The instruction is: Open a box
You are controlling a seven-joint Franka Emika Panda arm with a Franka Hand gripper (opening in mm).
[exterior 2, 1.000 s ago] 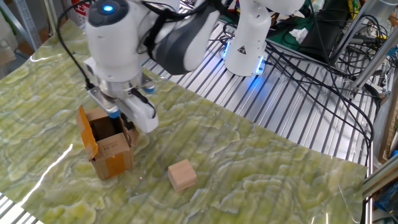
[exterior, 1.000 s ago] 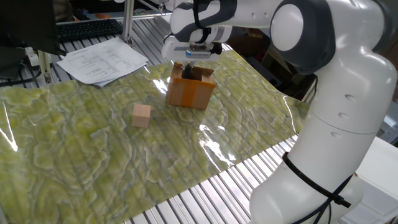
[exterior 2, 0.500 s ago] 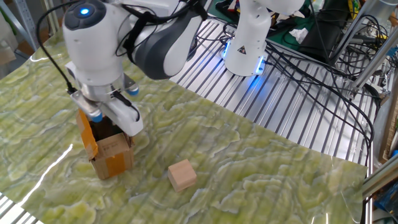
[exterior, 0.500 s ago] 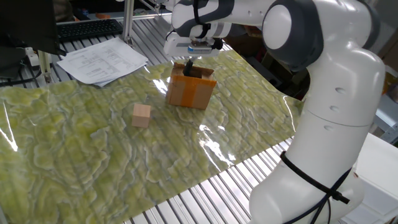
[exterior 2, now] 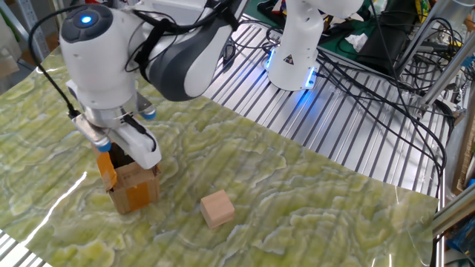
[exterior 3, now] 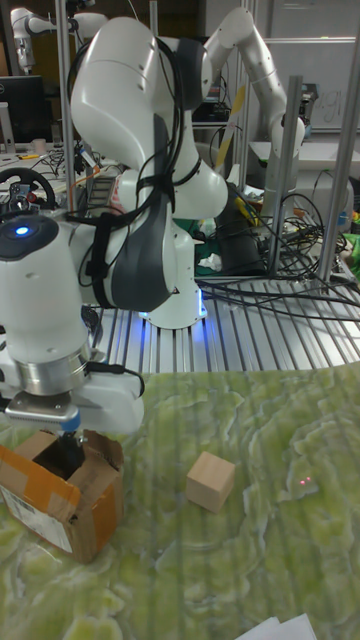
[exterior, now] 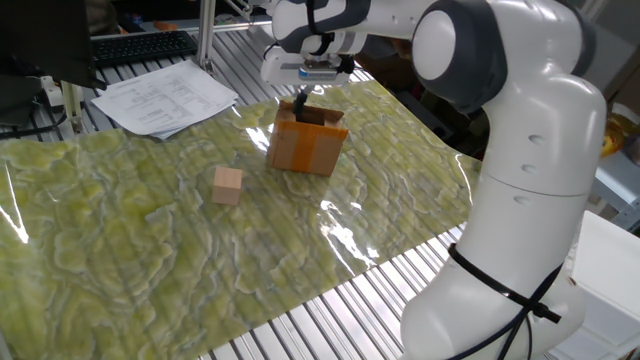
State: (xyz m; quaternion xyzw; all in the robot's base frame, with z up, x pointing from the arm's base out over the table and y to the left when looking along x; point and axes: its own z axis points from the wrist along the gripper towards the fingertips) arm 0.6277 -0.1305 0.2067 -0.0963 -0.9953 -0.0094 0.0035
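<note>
The box (exterior: 305, 147) is a small brown carton with an orange tape band, standing on the green-patterned mat. Its top flaps are raised, and one flap (exterior 2: 107, 167) stands upright at the box's left side. My gripper (exterior: 301, 103) hangs straight over the box (exterior 2: 133, 185), with dark fingertips reaching down into the top opening. In the tall fixed view the gripper (exterior 3: 68, 452) has one dark finger inside the box (exterior 3: 62, 497). The fingers are shut, but I cannot tell whether they hold a flap.
A plain light wooden cube (exterior: 228, 185) (exterior 2: 217, 208) (exterior 3: 210, 481) sits on the mat a short way from the box. Loose papers (exterior: 166, 98) and a keyboard (exterior: 142, 45) lie beyond the mat's edge. Cables (exterior 2: 371, 81) trail over the slatted metal table.
The gripper has slid sideways across the top of the box toward the upright flap and now covers more of the opening. The box and cube have stayed in place.
</note>
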